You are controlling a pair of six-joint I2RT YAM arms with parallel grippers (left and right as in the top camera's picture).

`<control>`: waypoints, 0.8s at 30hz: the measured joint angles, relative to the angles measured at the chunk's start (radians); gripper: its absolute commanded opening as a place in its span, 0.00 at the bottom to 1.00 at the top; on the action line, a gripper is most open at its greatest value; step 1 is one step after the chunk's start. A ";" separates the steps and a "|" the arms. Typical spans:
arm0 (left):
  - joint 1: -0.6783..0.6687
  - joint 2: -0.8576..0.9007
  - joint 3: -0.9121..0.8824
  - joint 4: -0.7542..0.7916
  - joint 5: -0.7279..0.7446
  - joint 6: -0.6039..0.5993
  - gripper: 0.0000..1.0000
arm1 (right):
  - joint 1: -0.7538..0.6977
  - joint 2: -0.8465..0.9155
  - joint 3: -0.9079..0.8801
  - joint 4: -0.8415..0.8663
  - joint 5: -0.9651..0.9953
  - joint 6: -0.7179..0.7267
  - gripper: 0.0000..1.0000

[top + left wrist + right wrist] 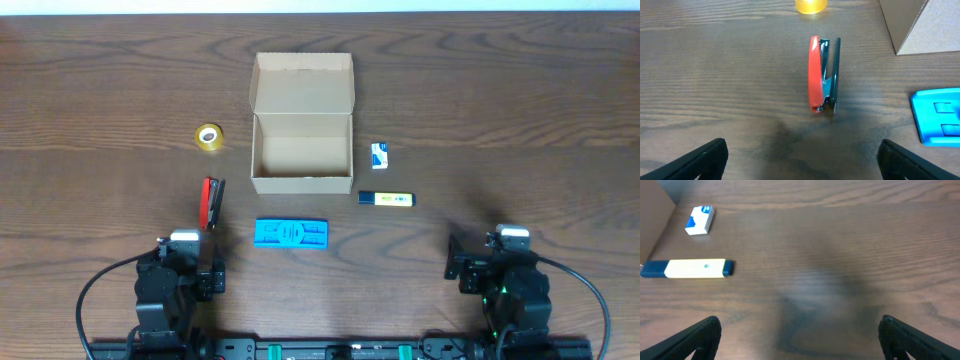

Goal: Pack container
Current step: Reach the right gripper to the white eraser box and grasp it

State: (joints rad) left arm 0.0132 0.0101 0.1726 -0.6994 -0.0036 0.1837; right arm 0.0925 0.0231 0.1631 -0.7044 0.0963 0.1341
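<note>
The overhead view alone shows the whole small tan-brown cardboard box (302, 184) on the dark wooden table (500, 100). Its hinged lid is folded back on the far side, and only bare cardboard floor shows inside.

Left of the box lies a small yellow roll of tape (208, 137). Nearer the arms, off the box's front left corner, is a red and black stapler (213, 203). The left wrist view shows the stapler lying on its side, with a corner of the box at the upper right.

The left gripper (802, 162) has its two dark fingers spread wide, holding nothing.

In front of the box lies a flat bright blue packet (290, 234).

Just right of the box sits a small white and blue carton (380, 155). A white pen-like stick with dark blue ends (386, 198) lies off the box's front right corner. The right wrist view shows the stick's ends more clearly, with a sliver of the box at its left edge.

The right gripper (800, 342) is also spread wide and holds nothing, well to the right of the box.
</note>
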 measured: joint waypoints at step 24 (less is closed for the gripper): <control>0.000 0.000 0.000 0.000 0.000 0.000 0.95 | 0.048 1.332 0.940 -0.116 -0.150 0.089 0.99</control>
State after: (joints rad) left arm 0.0132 0.0101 0.1722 -0.6998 -0.0036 0.1837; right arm 0.1406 1.3556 1.1027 -0.8207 -0.0532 0.2230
